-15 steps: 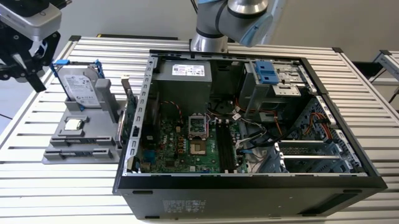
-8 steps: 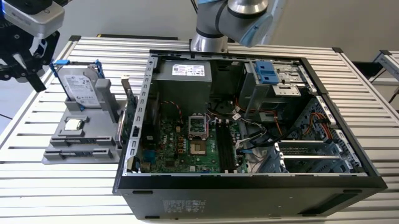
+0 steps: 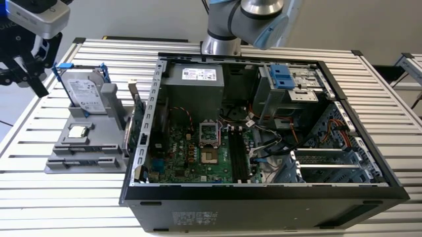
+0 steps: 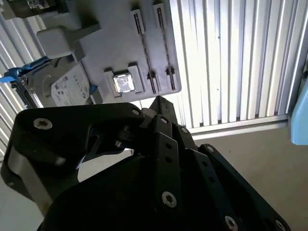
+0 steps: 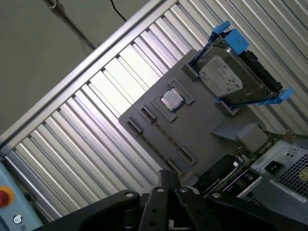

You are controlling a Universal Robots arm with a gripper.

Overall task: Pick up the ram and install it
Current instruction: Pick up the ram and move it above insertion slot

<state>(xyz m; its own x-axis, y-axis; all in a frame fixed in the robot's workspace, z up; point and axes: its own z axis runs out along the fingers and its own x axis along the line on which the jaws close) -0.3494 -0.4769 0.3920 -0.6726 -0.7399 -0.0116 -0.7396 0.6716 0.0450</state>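
**Above the grey tray: jaws closed, ram not located**

Over the ribbed aluminium table (image 5: 72,125), the black jointed gripper (image 5: 168,175) hangs with its jaws closed and the tips meeting. Beneath it lies a matte grey plastic tray (image 5: 202,120). It carries a silver hard drive (image 5: 226,79) standing in a blue frame and a square metal chip (image 5: 171,99). Where the ram lies cannot be told. In the exterior view, the long dark slots on the motherboard (image 3: 191,153), inside the open black case (image 3: 264,202), are too small to judge.
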